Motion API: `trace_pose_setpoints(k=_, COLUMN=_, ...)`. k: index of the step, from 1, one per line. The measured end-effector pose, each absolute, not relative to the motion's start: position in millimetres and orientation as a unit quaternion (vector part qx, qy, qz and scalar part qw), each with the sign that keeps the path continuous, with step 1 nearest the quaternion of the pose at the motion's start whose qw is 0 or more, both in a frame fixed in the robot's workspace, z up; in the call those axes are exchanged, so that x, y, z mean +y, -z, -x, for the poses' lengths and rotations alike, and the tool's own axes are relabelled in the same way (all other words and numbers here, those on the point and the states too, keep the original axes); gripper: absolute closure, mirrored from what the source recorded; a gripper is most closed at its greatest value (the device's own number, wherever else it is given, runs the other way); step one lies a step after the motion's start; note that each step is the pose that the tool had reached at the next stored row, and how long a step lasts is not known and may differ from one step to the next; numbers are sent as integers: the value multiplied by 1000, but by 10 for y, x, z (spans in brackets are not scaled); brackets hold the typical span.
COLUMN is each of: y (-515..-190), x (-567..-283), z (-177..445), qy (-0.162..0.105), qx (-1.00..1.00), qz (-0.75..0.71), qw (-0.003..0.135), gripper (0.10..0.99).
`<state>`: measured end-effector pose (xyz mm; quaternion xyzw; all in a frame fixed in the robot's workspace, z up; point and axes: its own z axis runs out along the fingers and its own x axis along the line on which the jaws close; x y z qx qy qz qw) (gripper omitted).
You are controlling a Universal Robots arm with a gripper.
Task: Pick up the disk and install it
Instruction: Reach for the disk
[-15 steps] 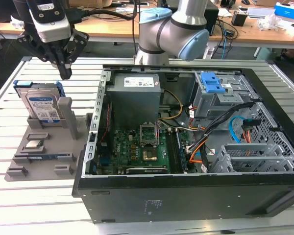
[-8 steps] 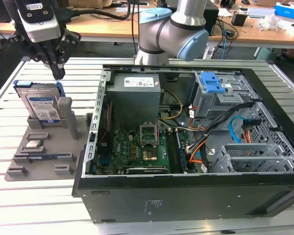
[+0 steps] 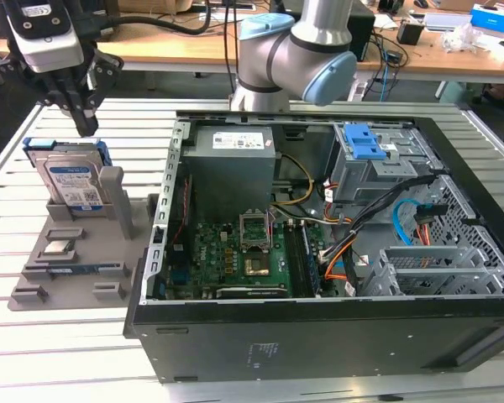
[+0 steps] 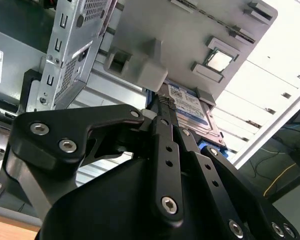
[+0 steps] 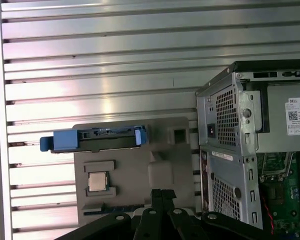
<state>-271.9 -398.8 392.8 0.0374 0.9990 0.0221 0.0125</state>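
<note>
A slatted metal counter (image 3: 34, 353) carries an open computer case (image 3: 319, 336) and, at the exterior view's left, a grey holder (image 3: 67, 290). The disk (image 3: 71, 180), silver with a white-and-blue label and a blue carrier around it, stands upright on its edge in a slot at the far end of that holder; in the first wrist view its blue carrier (image 5: 95, 140) is seen from above. Nearer in the holder lie a small square processor chip (image 3: 59, 248) and a thin dark memory stick (image 3: 76, 269). The black gripper (image 3: 86, 126) hangs just above the disk's top edge, its fingers (image 5: 157, 196) pressed together, holding nothing.
</note>
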Motion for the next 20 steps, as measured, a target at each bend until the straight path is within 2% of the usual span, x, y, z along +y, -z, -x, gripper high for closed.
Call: trace_pose_setpoints(k=20, y=-3927, x=-3988, z=3047, qy=-22, qx=999, qz=-37, qw=12, gripper=984)
